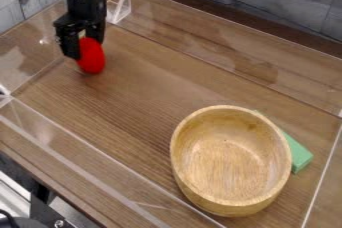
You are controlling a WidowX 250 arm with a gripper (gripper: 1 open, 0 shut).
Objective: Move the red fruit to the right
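The red fruit (91,57) is a small glossy red oval lying on the wooden tabletop at the upper left. My black gripper (80,45) points straight down over it, with its fingers straddling the top of the fruit. The jaws stand open; one finger (64,44) shows to the left of the fruit, the other on its upper right. The fruit's upper part is hidden behind the fingers, and its leafy top does not show.
A large wooden bowl (235,159) sits at the lower right, with a flat green piece (299,154) against its right side. Clear acrylic walls (27,122) run around the wooden table (160,82).
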